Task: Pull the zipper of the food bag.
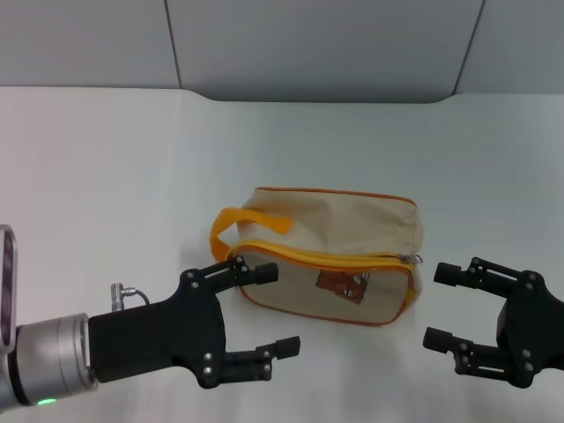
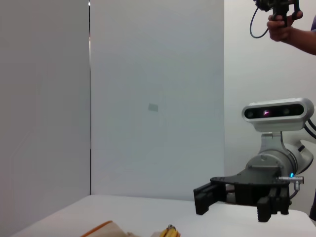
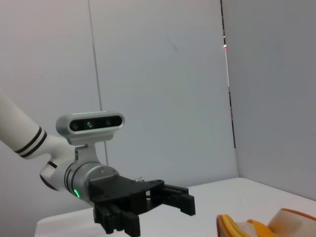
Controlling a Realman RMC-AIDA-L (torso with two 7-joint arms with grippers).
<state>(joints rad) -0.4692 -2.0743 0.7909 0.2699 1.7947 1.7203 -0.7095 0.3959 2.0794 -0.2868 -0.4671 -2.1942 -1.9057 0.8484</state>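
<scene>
The beige food bag (image 1: 339, 247) with orange piping and a brown bear picture lies on the white table (image 1: 106, 176). Its yellow zipper (image 1: 317, 256) runs along the near top edge, and the small silvery pull tab (image 1: 411, 259) sits at the bag's right end. The orange loop handle (image 1: 231, 227) is at the left end. My left gripper (image 1: 280, 310) is open, just in front of the bag's left end, not touching it. My right gripper (image 1: 439, 307) is open, just right of the pull tab end, apart from it. Each wrist view shows the other gripper, the right one (image 2: 203, 200) and the left one (image 3: 183, 201).
A grey panelled wall (image 1: 317, 44) closes the table's far side. Bare white tabletop lies around the bag. A person's hand with a controller (image 2: 281, 19) shows high in the left wrist view. Bag edges show low in both wrist views (image 2: 101, 229) (image 3: 291, 219).
</scene>
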